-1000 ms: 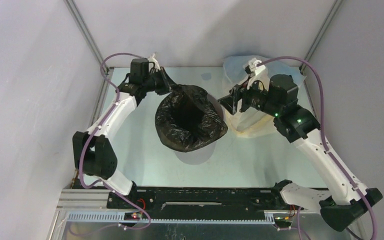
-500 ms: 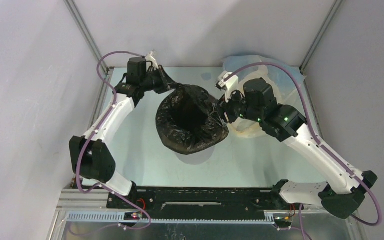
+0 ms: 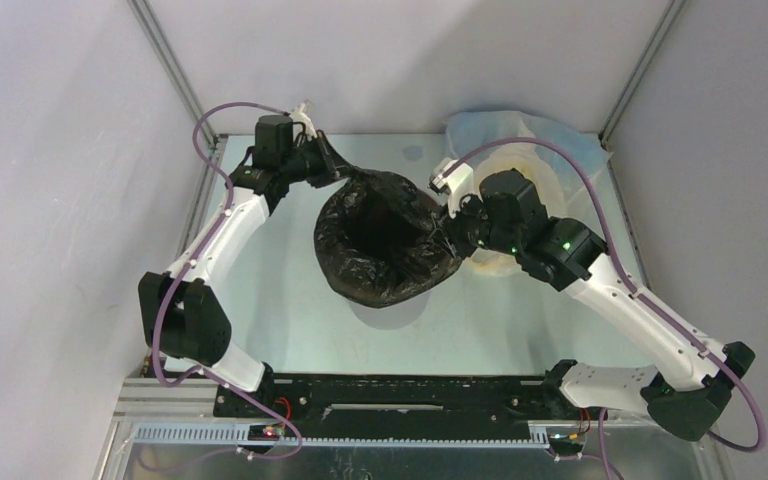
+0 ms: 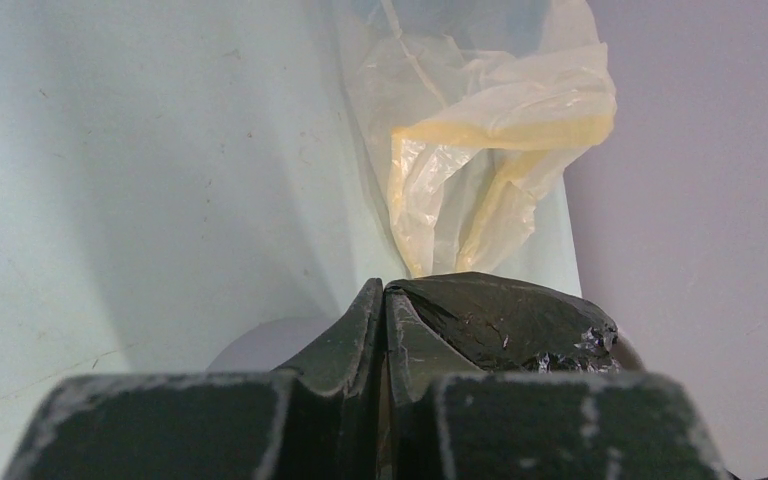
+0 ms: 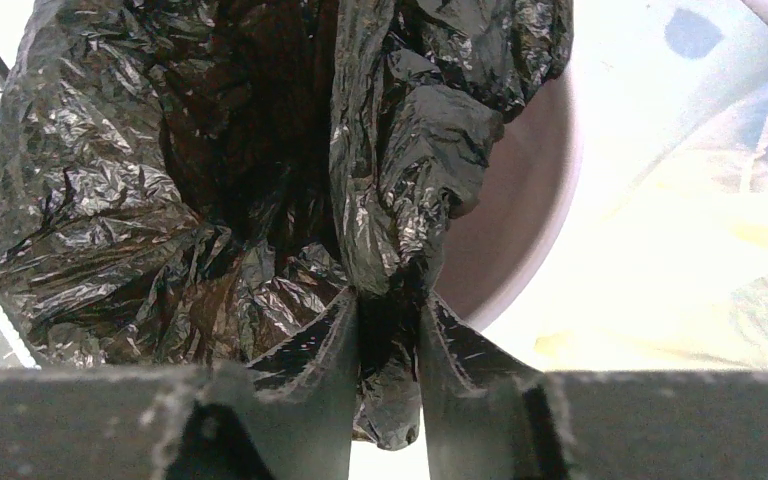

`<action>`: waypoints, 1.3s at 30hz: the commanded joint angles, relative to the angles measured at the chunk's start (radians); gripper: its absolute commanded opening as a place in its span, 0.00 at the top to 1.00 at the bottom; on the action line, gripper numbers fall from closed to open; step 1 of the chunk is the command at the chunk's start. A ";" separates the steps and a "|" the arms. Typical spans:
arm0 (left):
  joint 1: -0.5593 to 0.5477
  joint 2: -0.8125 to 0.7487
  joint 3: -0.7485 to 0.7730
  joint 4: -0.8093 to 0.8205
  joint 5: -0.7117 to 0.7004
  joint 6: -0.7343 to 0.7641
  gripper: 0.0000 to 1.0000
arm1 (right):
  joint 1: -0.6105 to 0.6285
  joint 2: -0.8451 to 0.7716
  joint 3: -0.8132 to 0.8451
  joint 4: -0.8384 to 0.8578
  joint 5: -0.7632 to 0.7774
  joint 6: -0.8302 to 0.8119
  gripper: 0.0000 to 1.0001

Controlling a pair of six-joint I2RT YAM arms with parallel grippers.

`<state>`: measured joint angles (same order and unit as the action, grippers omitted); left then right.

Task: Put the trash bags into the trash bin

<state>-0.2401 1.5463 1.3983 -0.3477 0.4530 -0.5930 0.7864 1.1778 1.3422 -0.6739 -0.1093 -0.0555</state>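
The black trash bag (image 3: 385,250) is spread open over the mouth of the trash bin, whose pale wall shows only just below the bag (image 3: 388,314). My left gripper (image 3: 345,176) is shut on the bag's far-left edge; in the left wrist view its jaws (image 4: 384,300) are pressed together with black film (image 4: 505,320) beside them and the bin's rim (image 4: 260,345) behind. My right gripper (image 3: 450,226) is closing on the bag's right edge; the right wrist view shows a fold of bag (image 5: 400,200) between the jaws (image 5: 390,310), next to the bin's inner wall (image 5: 535,200).
A translucent yellowish and pale-blue plastic bag (image 3: 535,150) lies at the back right, under and behind my right arm; it also shows in the left wrist view (image 4: 480,150) and the right wrist view (image 5: 700,250). Enclosure walls and frame posts (image 3: 165,60) stand close at both sides.
My right gripper has moved down to the bag's right edge and is closing on it. The bag's rim has shifted slightly right. The left arm has hardly moved.
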 commanded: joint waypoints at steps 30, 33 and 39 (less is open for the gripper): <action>-0.001 0.086 0.013 -0.013 -0.053 0.059 0.92 | -0.323 0.180 -0.017 0.144 -0.106 0.316 0.95; -0.001 0.090 0.001 -0.013 -0.068 0.063 0.92 | -0.325 0.202 -0.024 0.135 -0.118 0.316 0.95; -0.004 0.104 -0.033 -0.007 -0.087 0.071 0.92 | -0.326 0.230 -0.080 0.158 -0.155 0.323 0.91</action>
<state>-0.2401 1.6382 1.3869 -0.3679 0.3923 -0.5484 0.4641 1.3884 1.2915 -0.5472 -0.2272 0.2558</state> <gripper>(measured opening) 0.079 0.078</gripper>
